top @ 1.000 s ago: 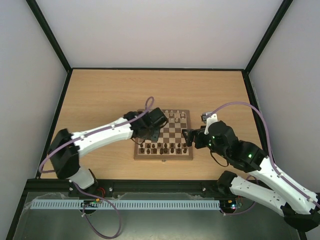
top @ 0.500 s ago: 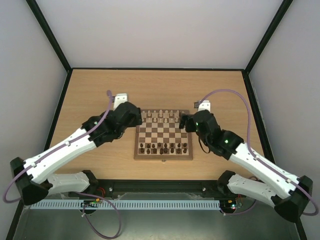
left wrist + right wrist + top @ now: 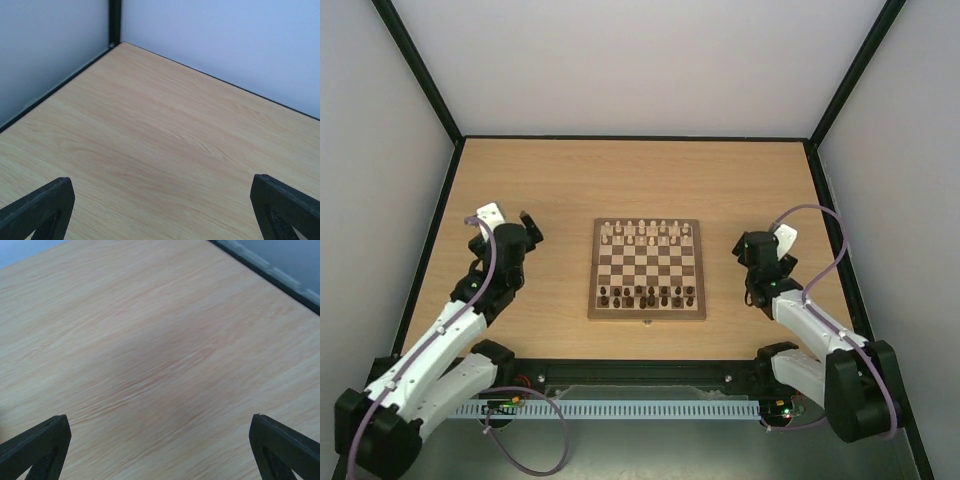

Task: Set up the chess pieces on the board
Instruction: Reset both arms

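Note:
The board (image 3: 594,270) lies in the middle of the table, its small clasp (image 3: 647,321) on the near edge. Pale chess pieces (image 3: 645,232) stand along its two far rows. Dark chess pieces (image 3: 647,296) stand along its two near rows. My left gripper (image 3: 506,232) is over bare table well left of the board, open and empty. My right gripper (image 3: 757,248) is to the right of the board, also open and empty. Each wrist view shows only bare wood between the wide-spread fingers of the left gripper (image 3: 160,210) and the right gripper (image 3: 160,447); the board is outside both.
The wooden table (image 3: 620,180) is fenced by a black frame (image 3: 630,138) and pale walls. The far left corner post (image 3: 115,22) shows in the left wrist view. The right edge strip (image 3: 270,270) shows in the right wrist view.
Both arms have drawn back from over the board to its sides and folded toward their bases. The left gripper has opened wide. The whole board now shows.

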You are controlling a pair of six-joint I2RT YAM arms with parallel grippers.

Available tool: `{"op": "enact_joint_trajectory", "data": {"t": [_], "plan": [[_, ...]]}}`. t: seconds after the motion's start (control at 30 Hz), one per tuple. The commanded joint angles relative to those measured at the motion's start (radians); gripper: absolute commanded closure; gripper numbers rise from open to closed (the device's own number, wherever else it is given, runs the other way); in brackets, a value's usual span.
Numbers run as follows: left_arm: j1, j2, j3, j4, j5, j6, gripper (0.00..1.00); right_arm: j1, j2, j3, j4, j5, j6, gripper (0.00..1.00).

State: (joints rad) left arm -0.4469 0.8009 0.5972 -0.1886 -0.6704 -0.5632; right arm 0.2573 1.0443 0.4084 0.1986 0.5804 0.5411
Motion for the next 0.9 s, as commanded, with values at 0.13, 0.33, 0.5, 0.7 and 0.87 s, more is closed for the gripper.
{"op": "enact_joint_trajectory", "data": {"t": [0.13, 0.33, 0.5, 0.7, 0.87], "plan": [[0.267, 0.203, -0.11, 0.444, 0.15, 0.189, 0.01, -0.065, 0.106, -0.044, 0.392, 0.196, -0.145, 0.01], [0.417, 0.381, -0.19, 0.717, 0.333, 0.258, 0.01, -0.168, 0.268, -0.037, 0.581, 0.128, -0.186, 0.01], [0.43, 0.466, -0.277, 0.999, 0.352, 0.33, 0.0, -0.222, 0.295, -0.043, 0.643, 0.041, -0.162, 0.01], [0.431, 0.613, -0.248, 1.106, 0.331, 0.371, 0.01, -0.22, 0.298, -0.215, 0.919, -0.018, -0.196, 0.01], [0.441, 0.673, -0.269, 1.229, 0.321, 0.393, 0.01, -0.209, 0.296, -0.226, 0.945, -0.095, -0.252, 0.01]]}}
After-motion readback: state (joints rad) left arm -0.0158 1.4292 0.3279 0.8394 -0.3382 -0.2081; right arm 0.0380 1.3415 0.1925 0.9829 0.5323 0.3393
